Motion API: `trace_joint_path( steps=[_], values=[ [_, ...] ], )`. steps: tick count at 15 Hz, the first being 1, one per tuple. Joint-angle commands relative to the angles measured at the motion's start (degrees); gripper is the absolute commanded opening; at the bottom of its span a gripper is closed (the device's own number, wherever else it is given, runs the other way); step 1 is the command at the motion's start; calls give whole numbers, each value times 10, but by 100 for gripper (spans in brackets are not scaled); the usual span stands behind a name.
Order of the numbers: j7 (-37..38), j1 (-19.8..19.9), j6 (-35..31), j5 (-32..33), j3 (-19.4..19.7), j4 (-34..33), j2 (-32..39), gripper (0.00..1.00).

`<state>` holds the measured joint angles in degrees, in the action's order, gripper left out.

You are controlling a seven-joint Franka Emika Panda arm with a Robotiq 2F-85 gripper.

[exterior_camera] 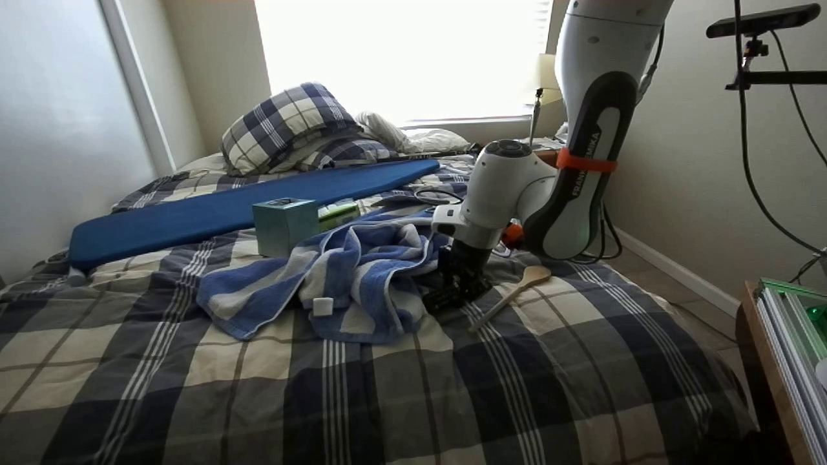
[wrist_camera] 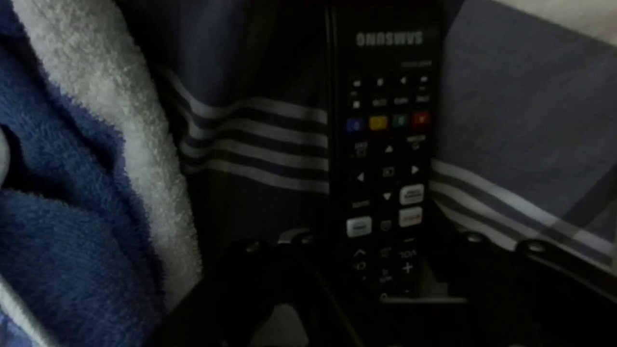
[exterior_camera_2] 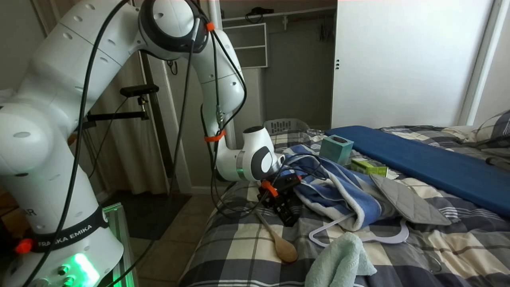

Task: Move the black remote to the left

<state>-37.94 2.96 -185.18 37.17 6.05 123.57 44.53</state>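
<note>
The black remote (wrist_camera: pixel 385 144) has a Samsung label and small coloured and white buttons. In the wrist view it runs lengthwise down the middle, its lower end hidden at the gripper. My gripper (wrist_camera: pixel 381 231) has its dark fingers against both long sides of the remote, shut on it. In an exterior view the remote (exterior_camera_2: pixel 286 211) sticks out below the gripper (exterior_camera_2: pixel 275 195), tilted, near the bedding. I cannot tell whether it touches the bed. In an exterior view the gripper (exterior_camera: pixel 455 290) is low over the bed, and the remote blends into its dark shape.
A blue-striped towel (exterior_camera: pixel 362 278) lies beside the gripper. A wooden spoon (exterior_camera: pixel 517 294) lies on its other side. A teal box (exterior_camera: pixel 284 226), a green box (exterior_camera_2: pixel 368 167), a blue board (exterior_camera: pixel 258 200), a grey pad (exterior_camera_2: pixel 410 199), a hanger (exterior_camera_2: pixel 386 238) and a pale cloth (exterior_camera_2: pixel 342 263) are also on the bed.
</note>
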Motion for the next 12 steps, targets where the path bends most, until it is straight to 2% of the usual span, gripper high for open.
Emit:
trace_joint_path(
  steps=[1,4,10,12],
  values=[
    [0,21,3,6,-30,27,-41,23],
    [0,55,22,3,-85,64,-93,23],
    [-21,165,111,-27,-248,85,-194,23],
    [-48,223,144,-55,-331,79,-215,23]
  ],
)
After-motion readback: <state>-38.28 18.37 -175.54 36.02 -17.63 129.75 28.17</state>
